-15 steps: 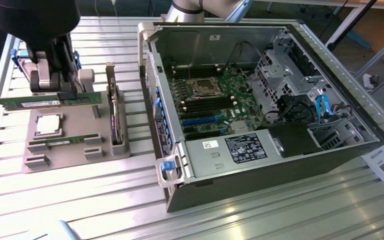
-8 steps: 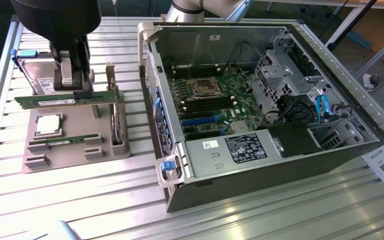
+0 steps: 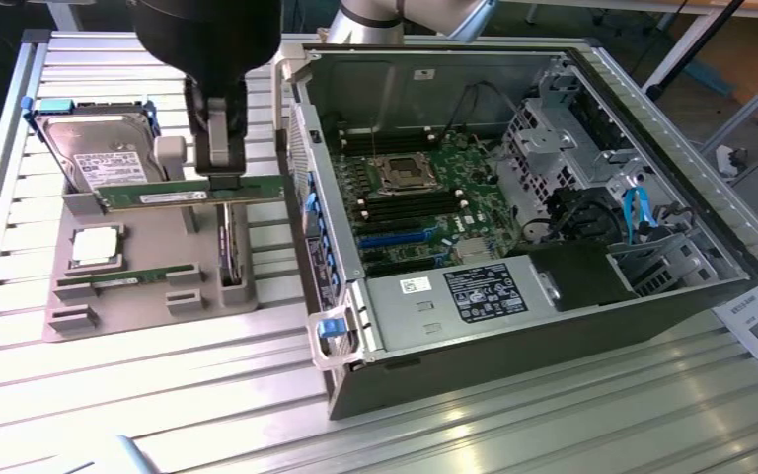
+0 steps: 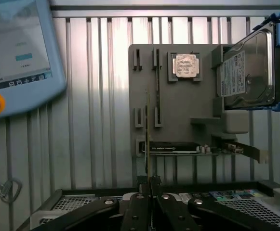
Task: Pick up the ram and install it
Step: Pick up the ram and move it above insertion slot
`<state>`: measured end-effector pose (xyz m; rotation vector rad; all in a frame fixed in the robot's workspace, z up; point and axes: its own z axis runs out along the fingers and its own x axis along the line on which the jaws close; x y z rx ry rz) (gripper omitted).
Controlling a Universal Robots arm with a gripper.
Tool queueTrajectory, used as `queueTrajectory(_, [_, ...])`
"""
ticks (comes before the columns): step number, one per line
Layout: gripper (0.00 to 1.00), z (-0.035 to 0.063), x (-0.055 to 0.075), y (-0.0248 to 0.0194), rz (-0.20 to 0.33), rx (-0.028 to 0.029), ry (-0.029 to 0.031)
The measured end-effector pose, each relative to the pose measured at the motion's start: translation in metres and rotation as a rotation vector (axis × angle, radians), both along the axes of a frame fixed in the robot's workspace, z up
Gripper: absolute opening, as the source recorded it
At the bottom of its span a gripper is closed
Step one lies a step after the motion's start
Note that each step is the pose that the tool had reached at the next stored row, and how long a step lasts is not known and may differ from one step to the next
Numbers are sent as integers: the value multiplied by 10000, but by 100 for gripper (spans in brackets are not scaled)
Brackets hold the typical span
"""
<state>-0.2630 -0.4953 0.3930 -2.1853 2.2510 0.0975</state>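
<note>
A table (image 3: 485, 434) on which a parts tray (image 3: 155, 252) is set beside an opened computer case (image 3: 511, 365).
The tray is placed at the exterior view's left and the case at its right, with a motherboard (image 3: 452, 168) seated inside. On the tray, a hard drive (image 3: 96, 148) is propped at the far end, a processor chip (image 3: 96, 245) is laid nearer, and a second memory stick (image 3: 122, 279) is slotted nearest. The ram (image 3: 189, 194) is gripped by the end effector (image 3: 221, 181) above the tray.

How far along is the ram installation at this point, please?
Done: the ram is clear of the grey tray, held above it. In hand: the tool is shut on the ram from above. Left: the ram is beside the open computer case, not in it, so it is not yet seated on the motherboard.
</note>
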Motion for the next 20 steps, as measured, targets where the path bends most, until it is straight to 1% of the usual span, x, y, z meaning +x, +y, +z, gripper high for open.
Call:
queueTrajectory(9, [12, -1, 335, -2, 0, 1, 11])
queueTrajectory(11, [12, 0, 475, -3, 0, 1, 15])
queueTrajectory(13, [12, 0, 672, -3, 0, 0, 23])
queueTrajectory(19, [12, 0, 945, -4, 0, 0, 30])
queueTrajectory(20, [12, -1, 1008, -4, 0, 1, 32])
